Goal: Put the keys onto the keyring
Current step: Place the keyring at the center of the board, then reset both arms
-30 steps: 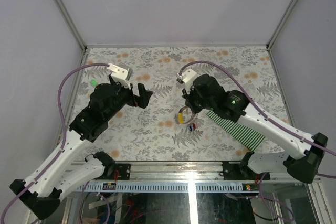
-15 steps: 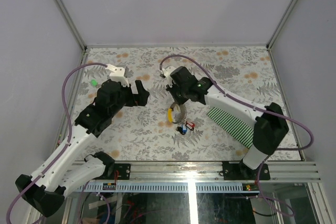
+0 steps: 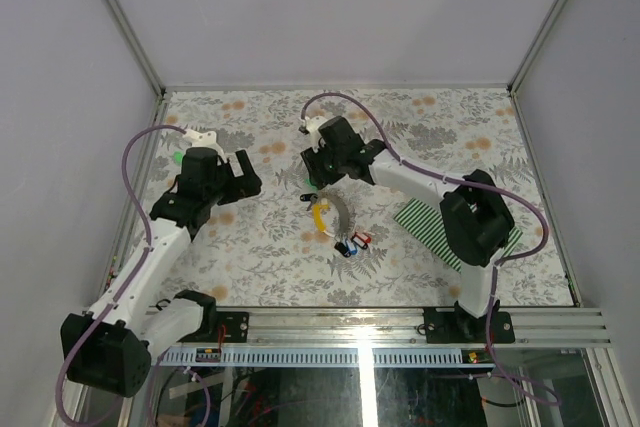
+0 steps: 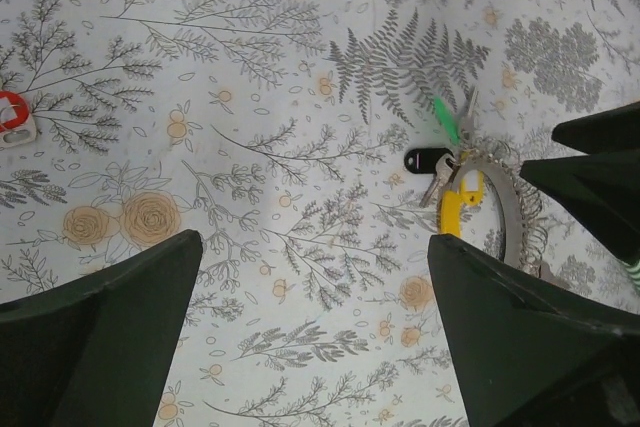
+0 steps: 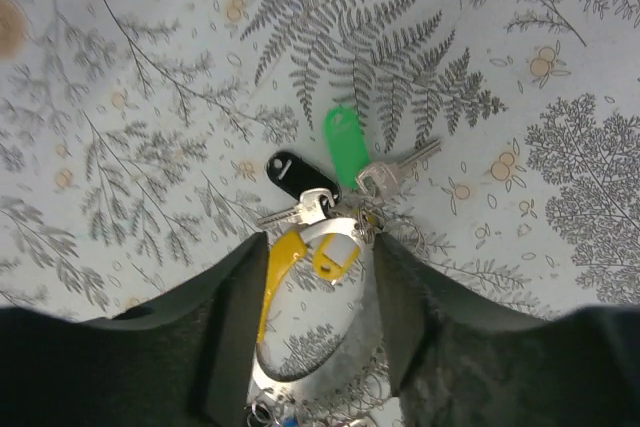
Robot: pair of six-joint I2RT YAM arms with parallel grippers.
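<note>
Keys [image 5: 345,145] clustered at keyring [image 4: 517,217] | right tool [image 5: 318,247] released, straddling it | left tool [image 4: 315,240] released

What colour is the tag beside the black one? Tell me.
Green. The tag lies beside the black tag; the right wrist view shows it best.

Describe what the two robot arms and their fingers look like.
The left arm and right arm share a build: white links, bulky black joint housings, and a purple cable looping alongside. The fingers are dark, broad, tapering wedges.
</note>
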